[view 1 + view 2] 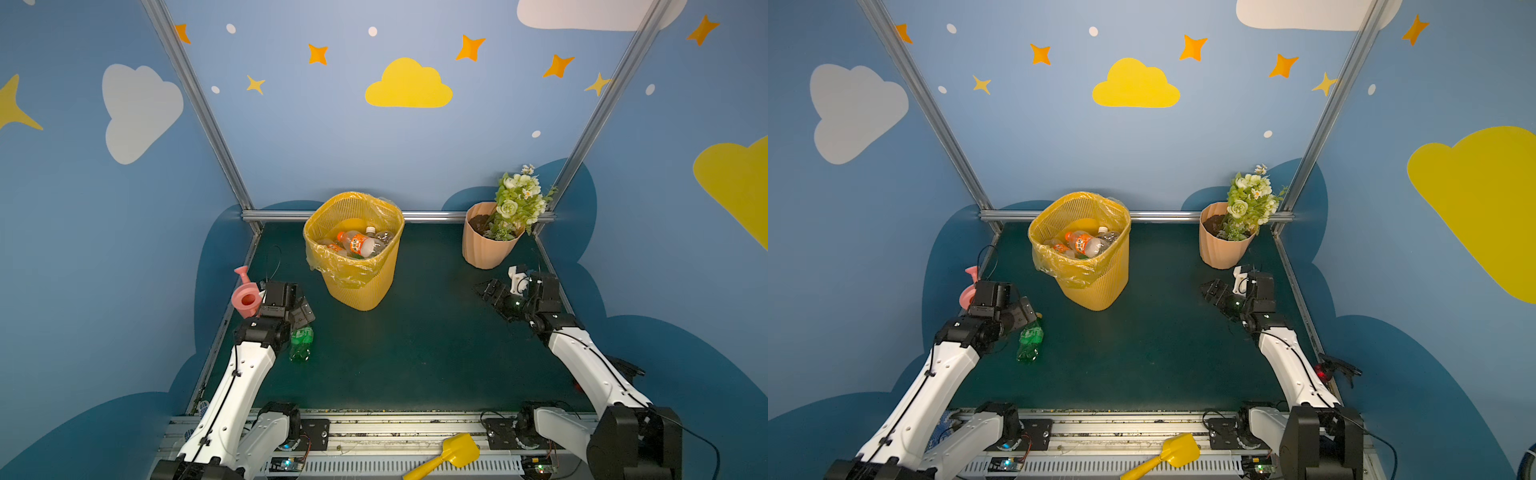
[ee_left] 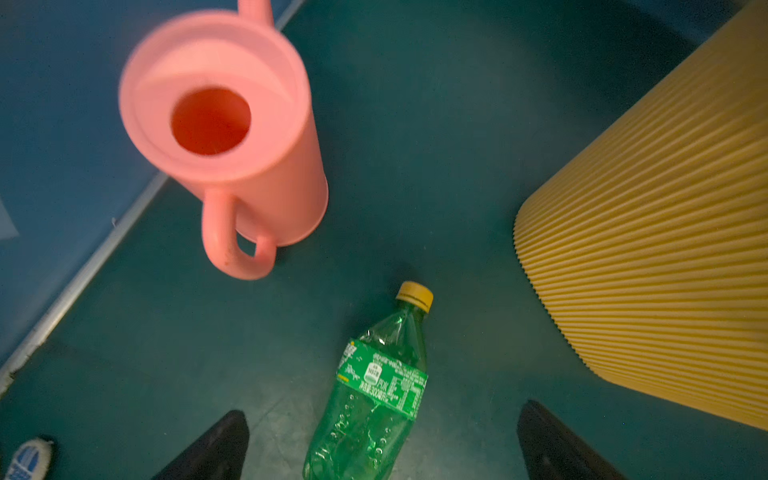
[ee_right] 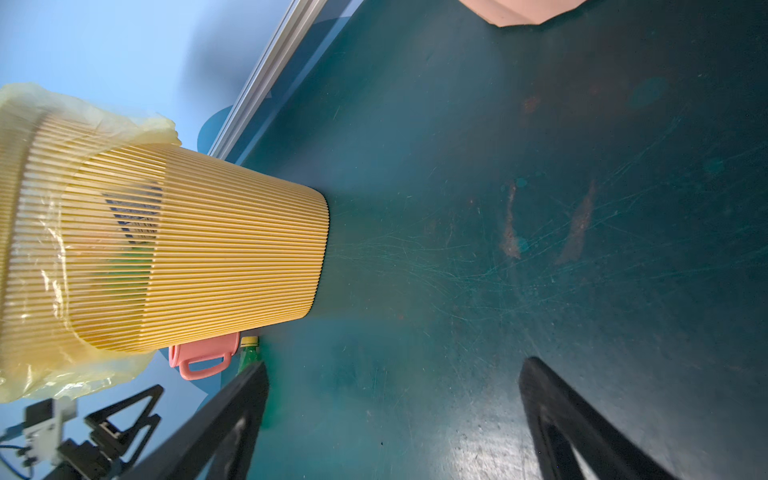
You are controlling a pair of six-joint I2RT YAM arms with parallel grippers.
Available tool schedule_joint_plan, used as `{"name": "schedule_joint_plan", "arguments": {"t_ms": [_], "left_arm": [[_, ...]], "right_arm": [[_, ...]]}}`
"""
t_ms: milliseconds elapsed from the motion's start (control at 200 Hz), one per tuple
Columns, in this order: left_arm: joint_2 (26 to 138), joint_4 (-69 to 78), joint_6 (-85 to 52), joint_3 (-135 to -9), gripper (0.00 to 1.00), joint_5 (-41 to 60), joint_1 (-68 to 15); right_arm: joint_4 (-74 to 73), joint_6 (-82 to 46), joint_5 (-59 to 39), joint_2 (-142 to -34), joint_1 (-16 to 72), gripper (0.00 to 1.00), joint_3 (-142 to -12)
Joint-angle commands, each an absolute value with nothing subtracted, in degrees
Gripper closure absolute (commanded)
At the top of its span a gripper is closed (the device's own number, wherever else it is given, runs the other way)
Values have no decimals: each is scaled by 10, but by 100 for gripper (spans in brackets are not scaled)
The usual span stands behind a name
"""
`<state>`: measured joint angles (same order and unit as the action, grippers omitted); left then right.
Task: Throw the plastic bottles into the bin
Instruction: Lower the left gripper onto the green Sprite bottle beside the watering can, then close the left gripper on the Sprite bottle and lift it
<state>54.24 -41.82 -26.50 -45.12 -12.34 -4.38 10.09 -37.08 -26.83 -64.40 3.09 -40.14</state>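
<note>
A green plastic bottle [image 1: 301, 343] [image 1: 1030, 343] with a yellow cap lies on the dark green mat at the left. In the left wrist view the bottle's [image 2: 374, 395] body lies between and below my left gripper's [image 2: 382, 411] wide-apart black fingers, cap pointing away; nothing touches it. In both top views the left gripper [image 1: 305, 311] [image 1: 1023, 311] hovers over the bottle's cap end. The yellow ribbed bin [image 1: 361, 286] [image 1: 1100, 286] stands at the back centre with several bottles [image 1: 358, 243] inside. My right gripper [image 1: 488, 295] [image 3: 395, 363] is open and empty over bare mat at the right.
A pink watering can [image 1: 245, 297] [image 2: 224, 137] stands just left of my left gripper by the mat's left rail. A peach flower pot [image 1: 484, 245] with flowers stands at the back right, behind the right gripper. A yellow shovel [image 1: 449, 455] lies on the front rail.
</note>
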Motion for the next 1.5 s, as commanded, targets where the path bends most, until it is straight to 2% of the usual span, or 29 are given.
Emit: {"name": "schedule_joint_plan", "arguments": {"t_ms": [0, 501, 776, 946, 1016, 1341, 1497], "left_arm": [[539, -421, -293, -435, 0, -98, -41], [699, -369, -282, -426, 0, -82, -41], [822, -404, -234, -490, 0, -50, -40], [854, -412, -218, -498, 3, -35, -41], [855, -410, -213, -497, 6, -30, -41], [859, -409, -205, -497, 40, -14, -46], [844, -403, -205, -493, 46, -13, -46]], "right_arm": [[91, -366, -276, -649, 29, 6, -394], [86, -373, -275, -646, 28, 6, -388], [98, -368, -270, -636, 21, 6, -388], [98, -368, -264, -627, 15, 6, -366], [98, -367, -267, -628, 11, 6, -366], [97, -364, -271, -628, 3, 6, -362], [92, -369, -273, -633, -1, 6, -362]]}}
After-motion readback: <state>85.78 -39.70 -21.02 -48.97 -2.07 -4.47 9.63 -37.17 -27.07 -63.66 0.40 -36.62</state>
